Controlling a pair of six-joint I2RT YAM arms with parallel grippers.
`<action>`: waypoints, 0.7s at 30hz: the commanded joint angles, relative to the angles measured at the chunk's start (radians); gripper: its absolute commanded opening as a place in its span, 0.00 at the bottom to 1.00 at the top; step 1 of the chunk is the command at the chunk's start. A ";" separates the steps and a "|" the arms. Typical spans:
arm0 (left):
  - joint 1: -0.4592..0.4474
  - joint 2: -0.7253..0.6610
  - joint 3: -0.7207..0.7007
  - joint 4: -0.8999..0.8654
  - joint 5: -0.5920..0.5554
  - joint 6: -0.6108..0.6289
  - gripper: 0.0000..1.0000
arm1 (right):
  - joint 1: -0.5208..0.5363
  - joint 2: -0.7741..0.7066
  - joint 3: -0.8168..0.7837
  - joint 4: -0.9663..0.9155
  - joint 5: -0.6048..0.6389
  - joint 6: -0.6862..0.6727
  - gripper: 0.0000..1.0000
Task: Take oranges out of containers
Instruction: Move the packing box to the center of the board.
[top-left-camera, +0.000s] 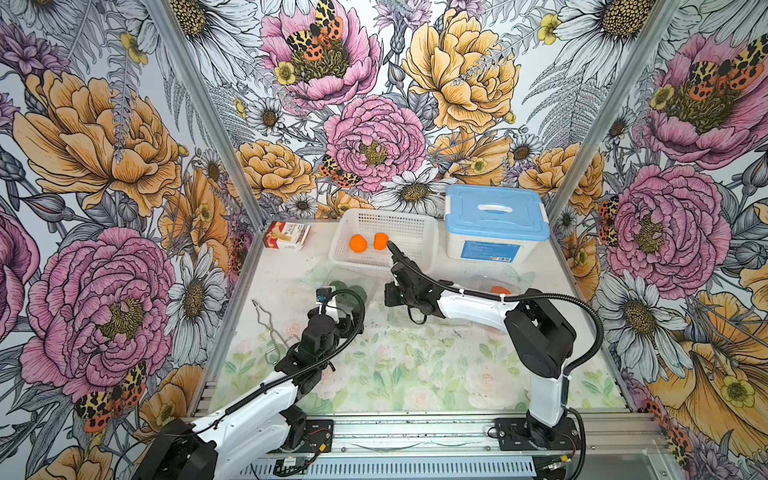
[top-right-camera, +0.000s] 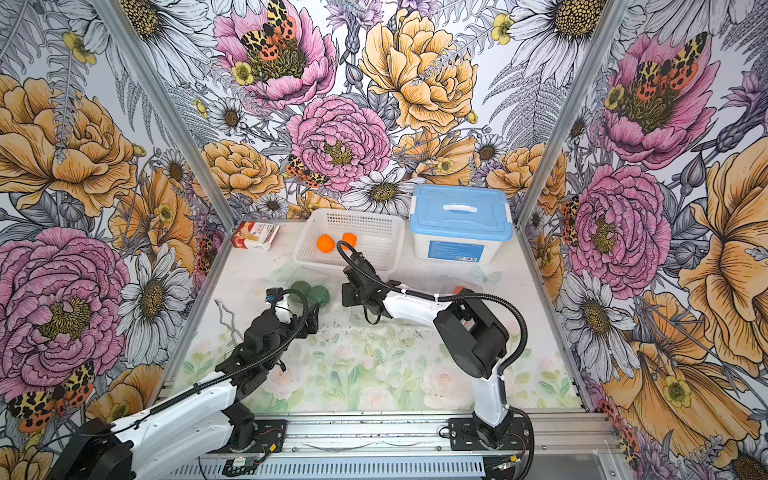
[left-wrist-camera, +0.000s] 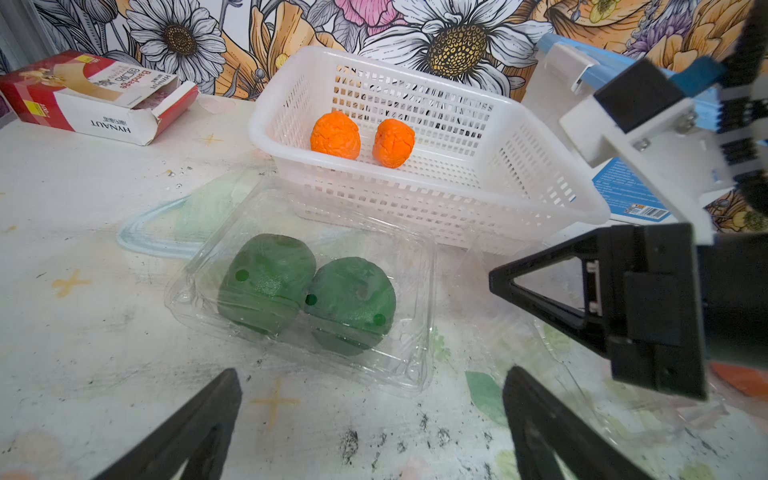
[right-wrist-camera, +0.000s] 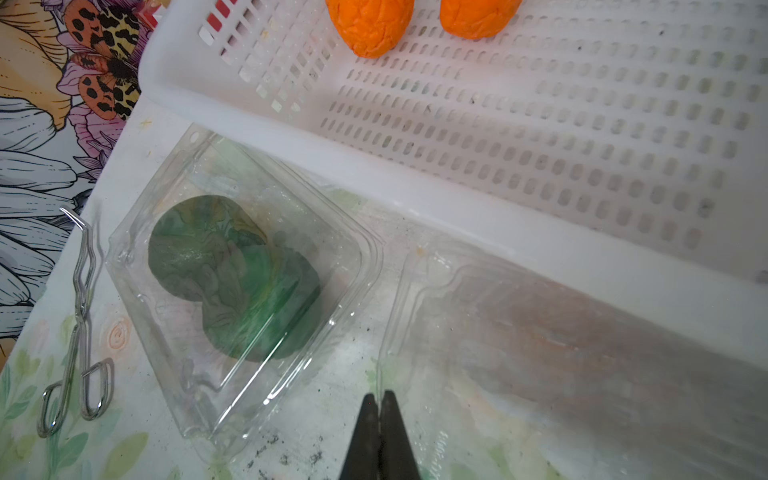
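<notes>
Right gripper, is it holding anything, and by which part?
The right gripper appears shut on the open lid of the clear container with an orange in it, pinching its thin outer rim.

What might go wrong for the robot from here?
The right gripper seems to pinch the open lid of the box with an orange in it by its thin rim; that flimsy plastic might slip free or buckle. The box of green fruits looks closed and light, so the open left gripper might only shove it against the basket instead of opening it.

container (right-wrist-camera: 415, 316) — clear glossy plastic | basket (left-wrist-camera: 415, 199) — matt plastic | tongs (right-wrist-camera: 83, 299): shiny metal
</notes>
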 joint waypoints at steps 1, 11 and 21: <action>0.010 -0.008 0.004 0.004 0.010 -0.017 0.99 | -0.001 -0.060 -0.020 -0.004 0.028 0.001 0.00; 0.011 -0.008 0.006 0.005 0.010 -0.017 0.99 | -0.012 -0.112 -0.087 -0.068 0.119 -0.005 0.00; 0.013 -0.007 0.006 0.004 0.015 -0.020 0.99 | -0.038 -0.169 -0.174 -0.128 0.206 0.001 0.00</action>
